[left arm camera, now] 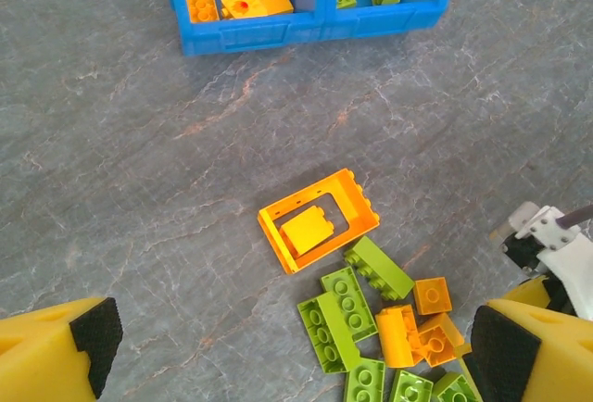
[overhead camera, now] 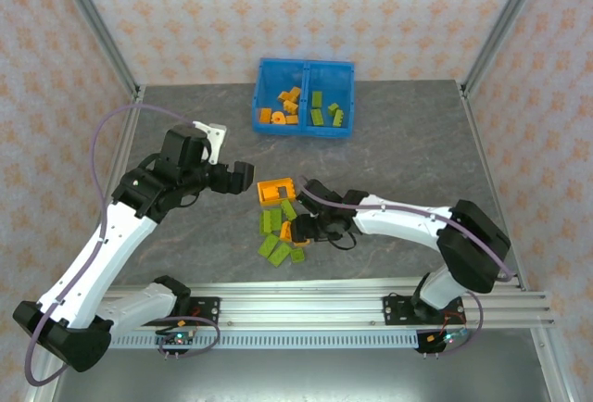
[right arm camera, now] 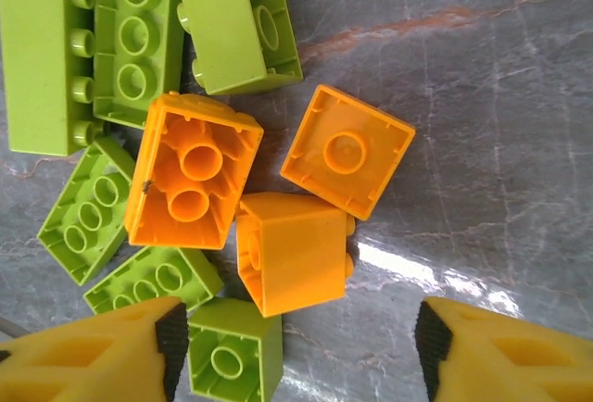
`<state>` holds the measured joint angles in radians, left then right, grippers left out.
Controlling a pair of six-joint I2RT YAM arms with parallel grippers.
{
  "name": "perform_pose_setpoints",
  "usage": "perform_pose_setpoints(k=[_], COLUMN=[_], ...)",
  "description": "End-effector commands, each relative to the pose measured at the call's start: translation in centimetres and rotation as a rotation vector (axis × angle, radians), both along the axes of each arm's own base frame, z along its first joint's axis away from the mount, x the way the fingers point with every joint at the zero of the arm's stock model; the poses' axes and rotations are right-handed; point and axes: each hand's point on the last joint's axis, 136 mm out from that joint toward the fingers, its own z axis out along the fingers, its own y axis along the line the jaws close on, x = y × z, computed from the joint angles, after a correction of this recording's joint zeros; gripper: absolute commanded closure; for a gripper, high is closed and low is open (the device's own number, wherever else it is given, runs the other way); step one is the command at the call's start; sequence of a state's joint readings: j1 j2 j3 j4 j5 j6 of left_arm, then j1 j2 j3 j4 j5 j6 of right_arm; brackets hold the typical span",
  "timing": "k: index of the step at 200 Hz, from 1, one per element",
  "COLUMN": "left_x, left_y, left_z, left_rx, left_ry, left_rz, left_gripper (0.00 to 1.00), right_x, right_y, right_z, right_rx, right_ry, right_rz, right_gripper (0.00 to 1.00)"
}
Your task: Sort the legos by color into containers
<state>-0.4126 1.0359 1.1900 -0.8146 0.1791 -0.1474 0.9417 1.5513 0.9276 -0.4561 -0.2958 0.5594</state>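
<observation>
- Bin (overhead camera: 278,130): far side of table (overhead camera: 417,143); orange bricks in the left compartment, green in the right.
- Loose bricks (overhead camera: 281,231): mixed pile, mid-table, unsorted.
- Right gripper (right arm camera: 296,346): fingers apart, low over the pile, orange brick (right arm camera: 292,254) just ahead.
- Left gripper (left arm camera: 296,342): fingers wide apart, holding nothing.
- Step: probably picking the orange brick; next, close squarely on it, clear of the green neighbour.

light: bright, even; shadows: soft, faint; glare: white patch on table (right arm camera: 394,268); focus: sharp
</observation>
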Motion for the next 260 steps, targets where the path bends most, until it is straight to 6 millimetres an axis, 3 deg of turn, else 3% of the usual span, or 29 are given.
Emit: perform_pose_setpoints(k=[1, 61, 105, 137, 170, 212, 228, 260], left_x=[0.4, 0.2, 0.1, 0.2, 0.1, -1.9, -3.0, -5.4], left_y=[0.4, 0.3, 0.6, 0.6, -0.4, -3.3, -4.1, -5.5], left_z=[0.4, -0.2, -0.2, -0.4, -0.7, 0.9, 1.8, 2.1], left_rx=[0.020, -0.008, 0.006, 0.008, -0.016, -0.127, -0.160, -0.198], left_ry=[-0.031, -0.030, -0.025, -0.025, -0.020, -0.050, -0.068, -0.039], left_rz=[0.015, 0.025, 0.030, 0.031, -0.021, -0.208, -0.274, -0.406], left_gripper=[0.00, 0.00, 0.00, 0.00, 0.00, 0.00, 0.00, 0.00], right_x=[0.2, 0.1, 0.2, 0.5, 1.1, 3.1, 4.8, 10.0], right_y=[0.9, 1.4, 1.2, 0.8, -0.4, -3.8, -4.1, -2.0], right_z=[-1.2, -3.1, -4.5, -3.5, 0.3, 8.3, 11.6, 17.0], right_rx=[0.030, 0.031, -0.006, 0.009, 0.030, 0.038, 0.065, 0.146], right_ry=[0.006, 0.031, 0.060, 0.035, -0.058, -0.276, -0.353, -0.437], right_rz=[-0.028, -0.021, -0.045, -0.089, -0.115, -0.194, -0.218, -0.225], right_gripper=[0.36, 0.41, 0.55, 0.69, 0.72, 0.73, 0.73, 0.73])
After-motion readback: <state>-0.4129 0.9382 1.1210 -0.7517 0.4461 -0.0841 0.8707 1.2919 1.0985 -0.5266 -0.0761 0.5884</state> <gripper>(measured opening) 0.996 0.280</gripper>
